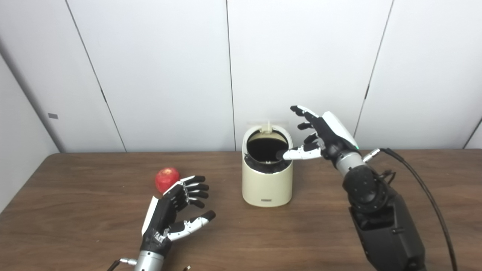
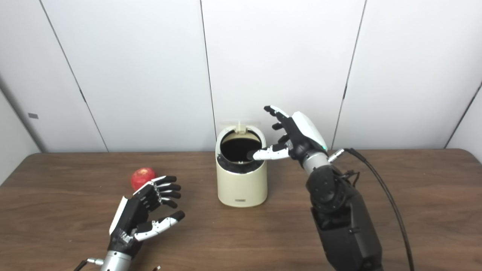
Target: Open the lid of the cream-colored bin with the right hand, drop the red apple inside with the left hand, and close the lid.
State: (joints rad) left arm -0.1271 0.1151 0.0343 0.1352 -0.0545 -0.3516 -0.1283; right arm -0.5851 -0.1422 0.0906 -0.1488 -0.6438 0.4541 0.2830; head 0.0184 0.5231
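The cream-colored bin [image 1: 267, 184] stands on the table's middle with its lid [image 1: 268, 124] swung up at the back, so the dark inside shows. My right hand [image 1: 320, 137] hovers open at the bin's right rim, the thumb reaching over the opening and the other fingers spread upward. A red apple [image 1: 167, 179] lies on the table left of the bin. My left hand [image 1: 177, 210] is open just in front and right of the apple, fingers apart, holding nothing; whether it touches the apple I cannot tell.
The brown wooden table [image 1: 75, 210] runs across the whole view. White wall panels [image 1: 169, 75] stand close behind the bin. A black cable [image 1: 421, 180] loops from my right forearm down the right side.
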